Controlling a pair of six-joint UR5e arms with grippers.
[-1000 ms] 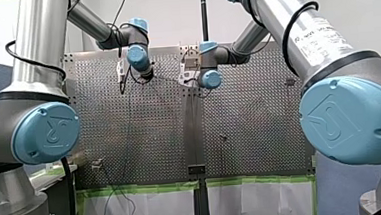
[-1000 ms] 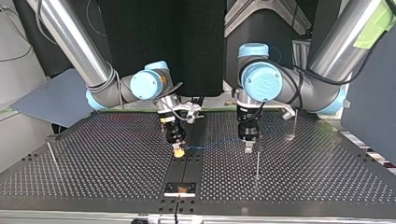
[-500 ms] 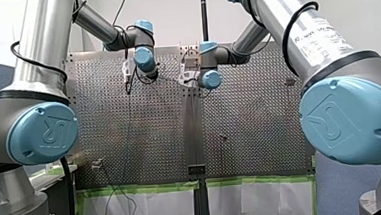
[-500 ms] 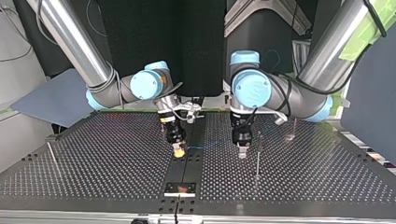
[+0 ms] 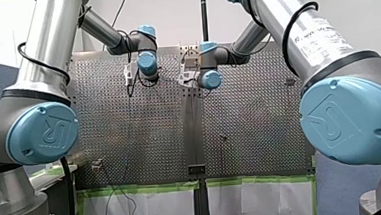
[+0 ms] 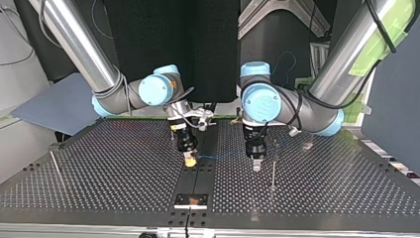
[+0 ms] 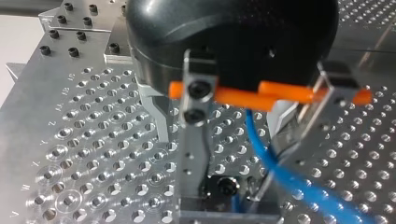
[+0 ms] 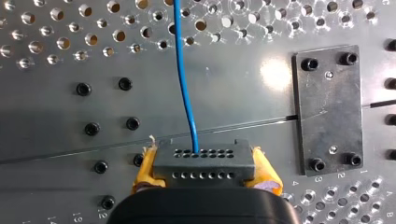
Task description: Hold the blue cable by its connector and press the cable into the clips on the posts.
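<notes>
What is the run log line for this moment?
right gripper: shut on connector | blue cable: runs straight from connector through left gripper | left gripper: beside post

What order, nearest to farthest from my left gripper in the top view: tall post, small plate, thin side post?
1. Tall post, beside my left gripper.
2. Small plate, near edge, mid-view.
3. Thin side post, far at the view's left.
</notes>
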